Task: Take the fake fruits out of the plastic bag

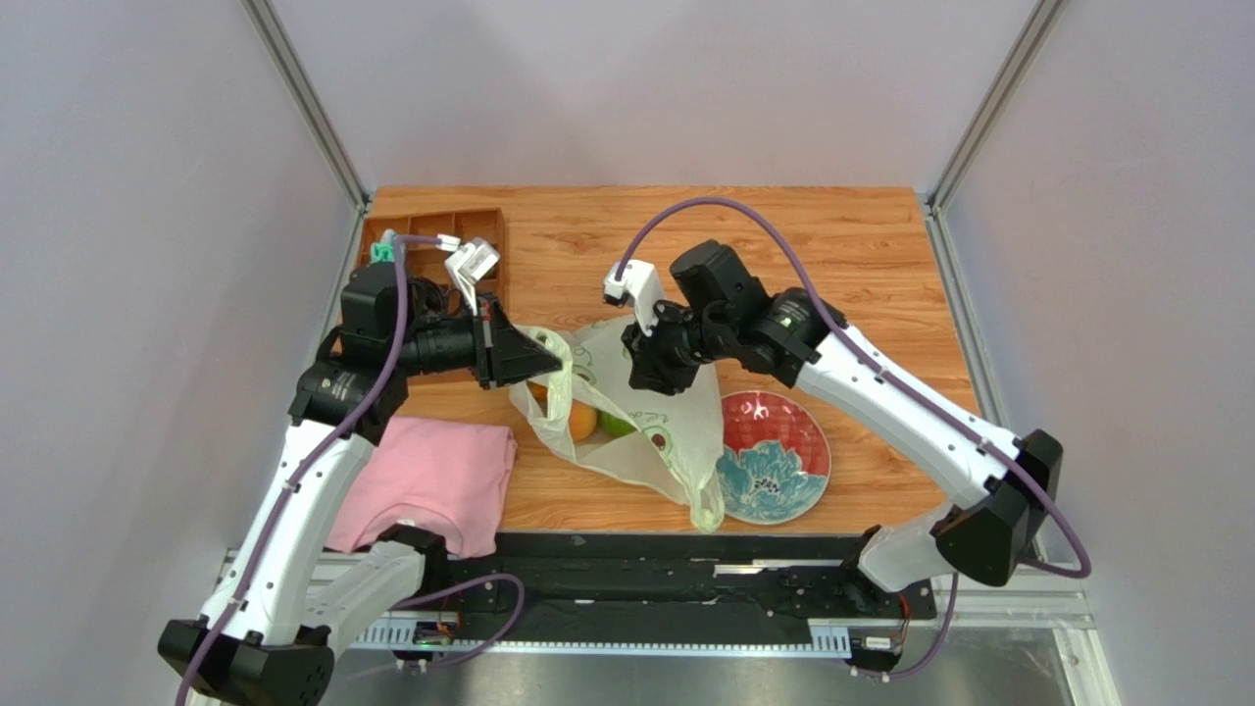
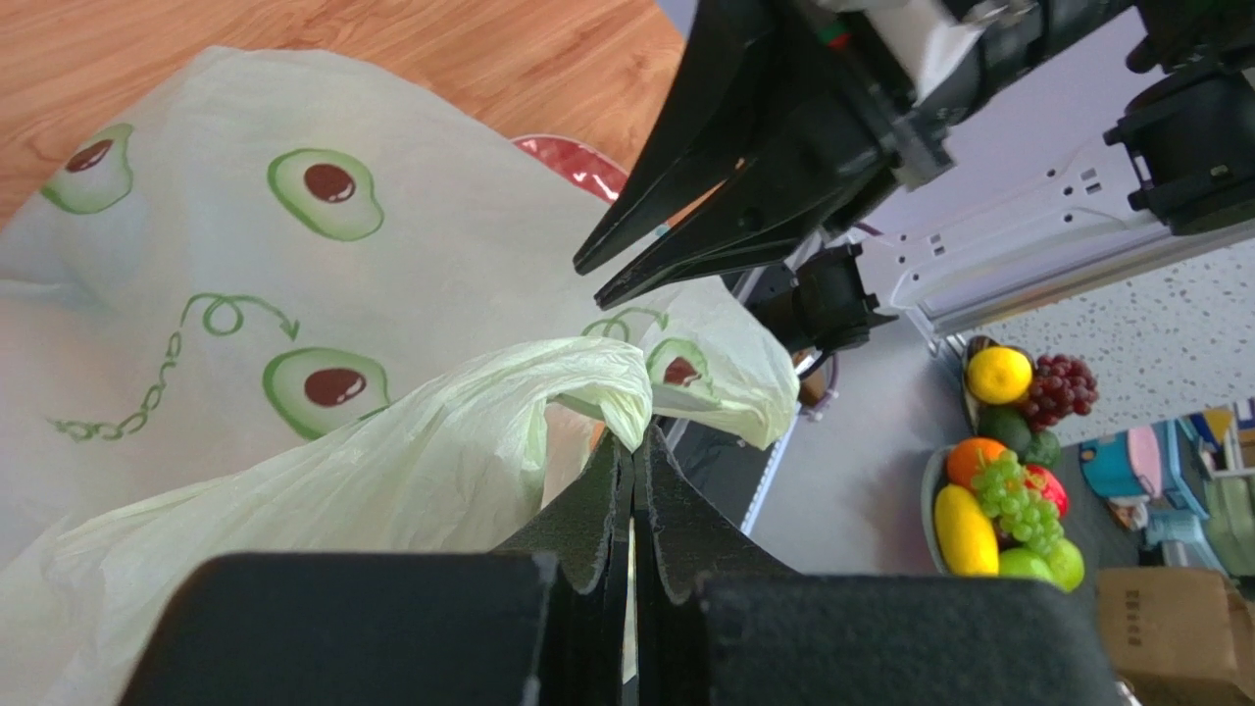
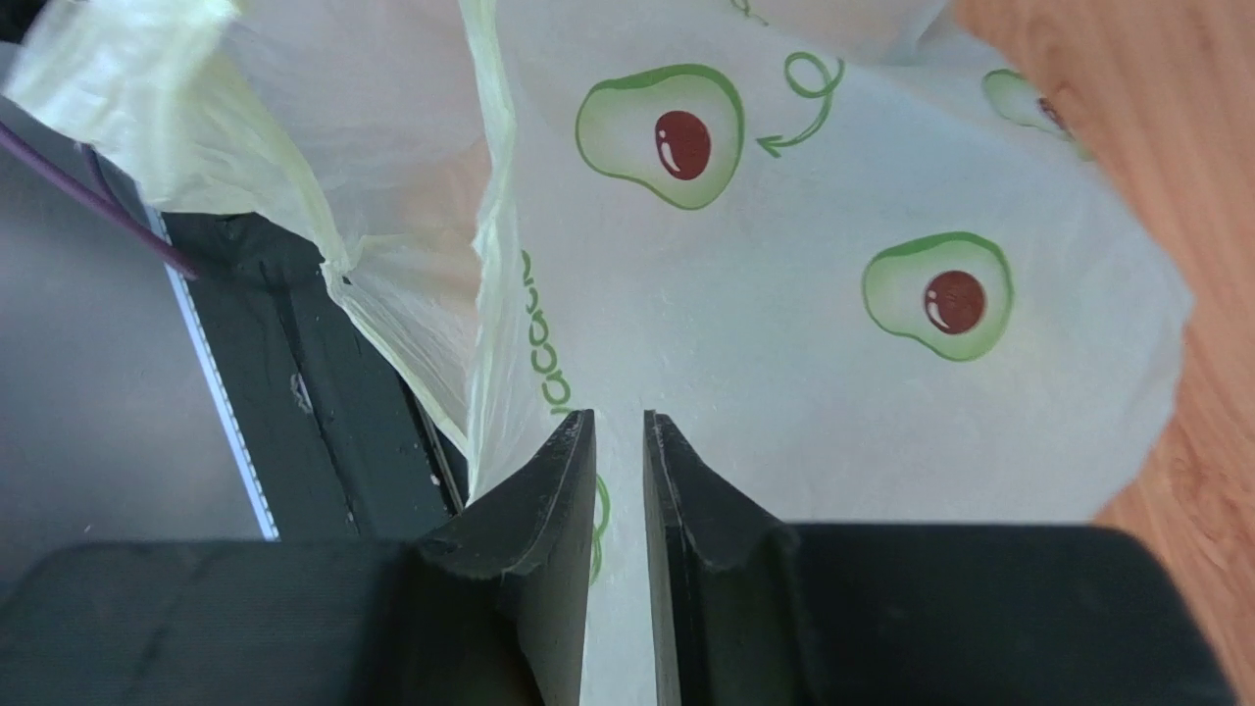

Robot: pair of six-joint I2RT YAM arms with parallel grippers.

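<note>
The plastic bag (image 1: 656,441), pale yellow-green with avocado prints, lies mid-table with its mouth toward the left. Inside it show an orange fake fruit (image 1: 581,422) and a green one (image 1: 616,427); another orange one partly shows by my left gripper's fingertips. My left gripper (image 1: 557,355) is shut on a bunched fold of the bag's rim (image 2: 589,375) and holds it up; the jaws (image 2: 634,437) meet on the plastic. My right gripper (image 1: 648,375) hovers over the bag's top sheet (image 3: 825,353). Its jaws (image 3: 612,422) stand a narrow gap apart, with the bag's sheet showing in the gap.
A red-and-teal flower plate (image 1: 788,456) sits right of the bag, partly under it. A pink cloth (image 1: 427,478) lies at the near left. A wooden compartment tray (image 1: 442,243) stands at the far left. The black rail (image 1: 663,567) runs along the near edge.
</note>
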